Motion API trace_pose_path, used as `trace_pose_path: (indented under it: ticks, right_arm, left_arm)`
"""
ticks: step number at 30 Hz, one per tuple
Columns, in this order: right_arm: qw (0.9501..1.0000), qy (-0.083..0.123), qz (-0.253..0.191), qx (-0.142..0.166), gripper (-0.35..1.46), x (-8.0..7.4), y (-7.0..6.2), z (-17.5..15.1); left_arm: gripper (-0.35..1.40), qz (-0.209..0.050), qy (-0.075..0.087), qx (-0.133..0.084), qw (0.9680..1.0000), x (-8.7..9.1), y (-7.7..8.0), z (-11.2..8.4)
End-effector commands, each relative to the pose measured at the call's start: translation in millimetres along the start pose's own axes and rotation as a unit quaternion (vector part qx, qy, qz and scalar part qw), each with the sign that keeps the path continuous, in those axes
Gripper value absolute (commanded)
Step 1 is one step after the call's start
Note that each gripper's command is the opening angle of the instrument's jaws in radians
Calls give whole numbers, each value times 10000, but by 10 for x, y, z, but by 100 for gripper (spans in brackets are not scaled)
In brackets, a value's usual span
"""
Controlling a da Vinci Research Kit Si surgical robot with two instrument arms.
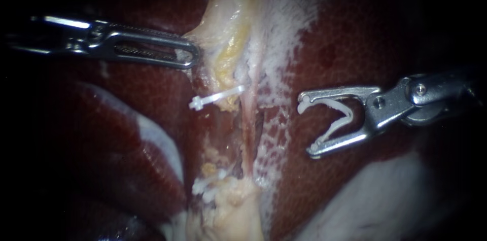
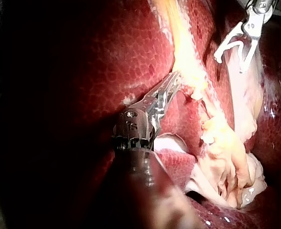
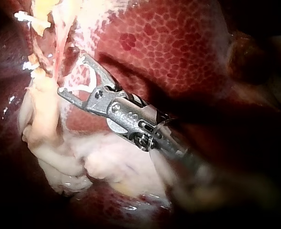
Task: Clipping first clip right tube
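Centre right, my right instrument (image 1: 307,127) — steel jaws spread, cradling one open white plastic clip (image 1: 348,115) — should pass around the thin pink right tube (image 1: 248,119) at frame centre, both tips beyond it, before closing. Upper left, my left instrument (image 1: 192,56) grips the pale yellow tissue band (image 1: 228,43). Two instruments; two white clips, the seated white clip (image 1: 215,98) left of centre.
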Motion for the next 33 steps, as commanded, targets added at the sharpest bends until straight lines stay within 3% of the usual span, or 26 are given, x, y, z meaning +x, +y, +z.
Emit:
trace_pose_path:
  ticks: [1,7,11,18,24,33]
  right_arm:
    - [10000,0,0,1,60,0,0,0]
    - [10000,-4,46,-9,60,-3,-2,4]
    - [9999,-20,96,-43,60,-13,-7,18]
    - [9998,-46,185,-1,60,-33,-15,56]
    - [9996,-57,261,95,60,-40,-14,83]
    - [9992,-66,317,214,60,-40,-7,114]
  left_arm:
    - [-27,0,-1,-2,10000,0,-1,0]
    - [-27,0,-1,-1,10000,0,-2,0]
    - [-27,-2,4,13,10000,-1,-1,-4]
    - [-27,-44,1,-13,10000,-15,5,-31]
    - [-27,-103,-28,-142,9998,-31,11,-57]
    - [-27,-114,-43,-147,9998,-33,11,-63]
